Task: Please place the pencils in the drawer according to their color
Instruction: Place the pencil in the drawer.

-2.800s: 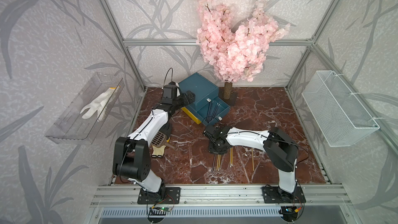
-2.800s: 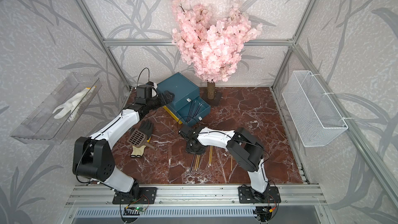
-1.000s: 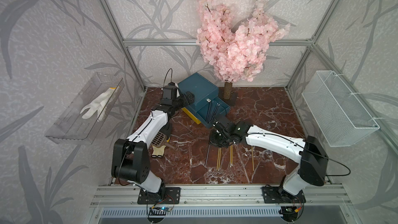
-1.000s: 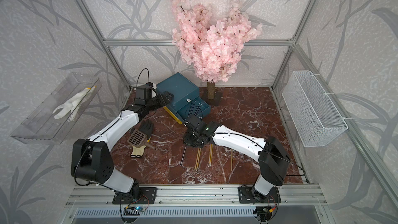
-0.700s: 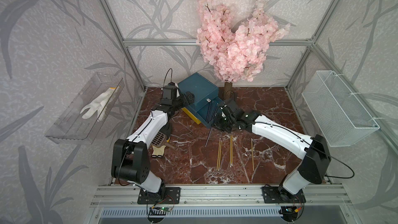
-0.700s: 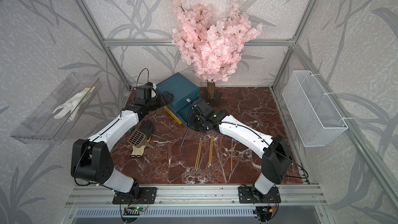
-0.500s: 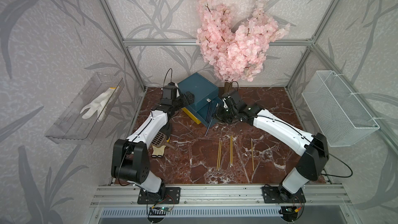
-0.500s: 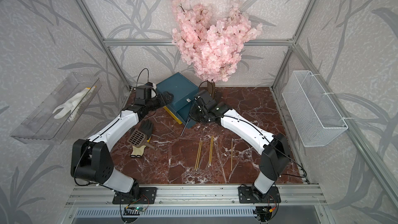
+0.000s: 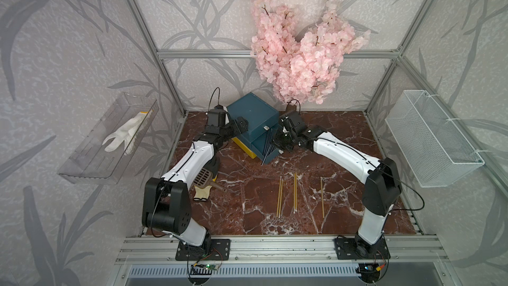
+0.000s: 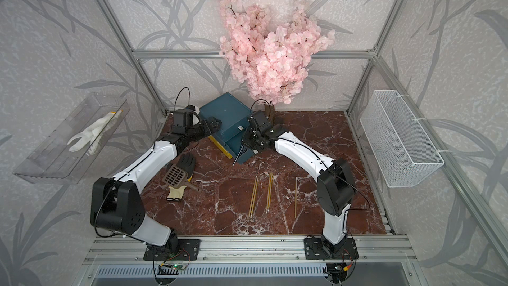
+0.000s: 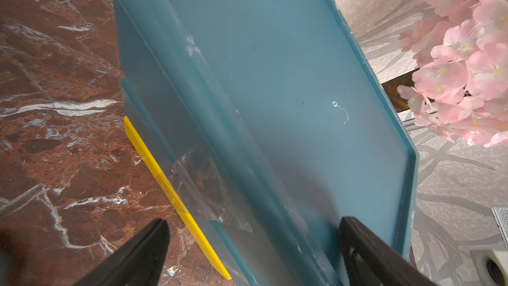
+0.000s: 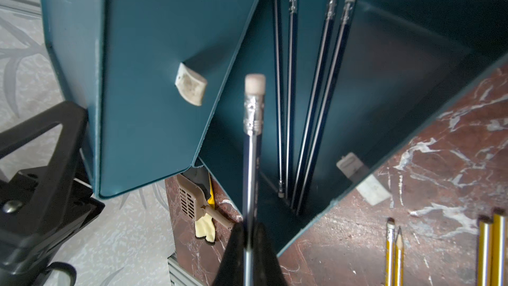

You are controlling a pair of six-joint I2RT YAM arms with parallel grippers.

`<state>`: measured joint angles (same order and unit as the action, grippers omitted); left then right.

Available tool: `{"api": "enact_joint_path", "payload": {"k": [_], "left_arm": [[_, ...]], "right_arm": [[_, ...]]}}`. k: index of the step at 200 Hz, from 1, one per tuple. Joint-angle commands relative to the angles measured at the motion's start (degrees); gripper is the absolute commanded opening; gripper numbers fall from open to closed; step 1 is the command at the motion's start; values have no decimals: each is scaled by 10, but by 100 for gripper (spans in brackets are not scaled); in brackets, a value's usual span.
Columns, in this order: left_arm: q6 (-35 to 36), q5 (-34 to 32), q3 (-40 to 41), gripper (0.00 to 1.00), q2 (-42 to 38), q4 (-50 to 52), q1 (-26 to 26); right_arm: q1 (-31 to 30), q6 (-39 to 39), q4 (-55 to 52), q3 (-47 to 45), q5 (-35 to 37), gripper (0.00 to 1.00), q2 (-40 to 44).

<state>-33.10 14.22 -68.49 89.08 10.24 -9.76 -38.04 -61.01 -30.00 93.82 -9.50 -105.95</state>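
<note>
Four dark pencils (image 12: 316, 92) lie in the pulled-out teal tray of the drawer (image 9: 251, 111). I hold a fifth pencil (image 12: 251, 147) clamped in my right gripper (image 12: 248, 243) above that tray, its tip hidden behind the fingers. Five yellow pencils (image 9: 294, 191) lie on the table (image 9: 343, 210), two close pairs and a single one. My left gripper (image 11: 253, 222) straddles the drawer's top edge, fingers spread; I cannot tell whether they touch it. A scoop (image 9: 203, 178) lies beside the left arm.

The drawer chest (image 9: 253, 111) stands at the worktop's (image 9: 247, 202) back; pencils (image 12: 316, 92) lie in its open drawer (image 12: 398, 64), loose pencils (image 9: 295, 193) before it.
</note>
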Motion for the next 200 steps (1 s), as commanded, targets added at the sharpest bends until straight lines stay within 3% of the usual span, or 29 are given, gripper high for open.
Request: {"api": "enact_joint_path", "payload": {"k": [1, 104, 200], "left_arm": [[23, -15, 35, 100, 23, 129, -3], [18, -9, 35, 100, 30, 121, -3], [11, -8, 31, 100, 36, 116, -4]], "right_arm": [[18, 10, 10, 26, 16, 0, -8], [51, 44, -31, 119, 32, 0, -88], [21, 85, -66, 147, 12, 0, -136]]}}
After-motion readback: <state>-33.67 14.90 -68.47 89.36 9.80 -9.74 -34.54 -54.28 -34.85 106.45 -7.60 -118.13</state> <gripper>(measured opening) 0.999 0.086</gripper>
